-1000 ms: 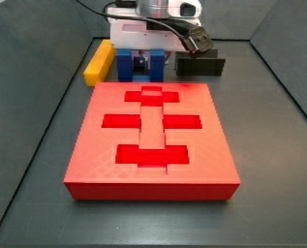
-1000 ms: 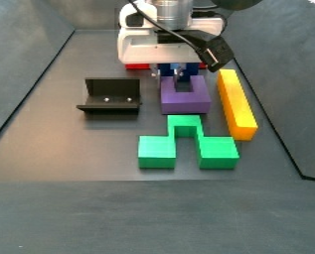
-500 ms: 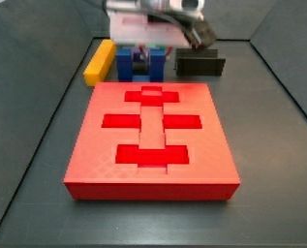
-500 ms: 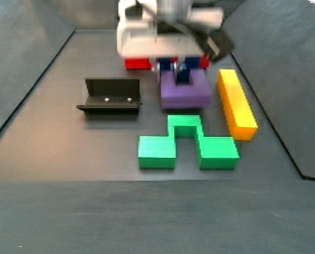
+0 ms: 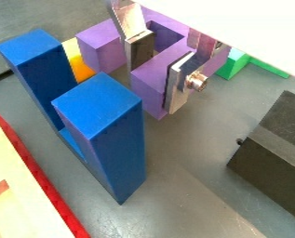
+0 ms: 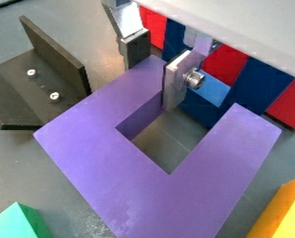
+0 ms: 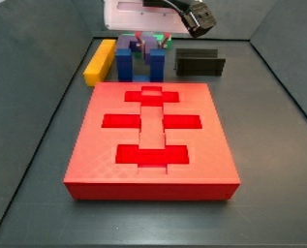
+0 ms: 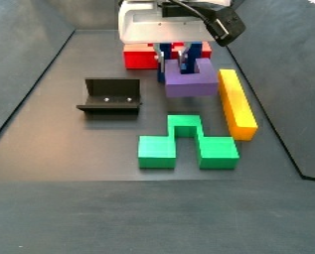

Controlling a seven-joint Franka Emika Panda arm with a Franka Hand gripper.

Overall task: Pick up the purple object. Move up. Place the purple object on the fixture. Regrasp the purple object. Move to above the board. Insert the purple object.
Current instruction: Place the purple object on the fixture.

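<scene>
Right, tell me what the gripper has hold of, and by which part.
The gripper holds the purple object, lifted off the floor. Its fingers pinch one side arm of the U, one plate inside the slot, the other outside.

The gripper (image 6: 156, 58) has flat silver plate fingers (image 6: 177, 82) with dark pads and a round screw; its white body carries a black cable at upper frame.
</scene>
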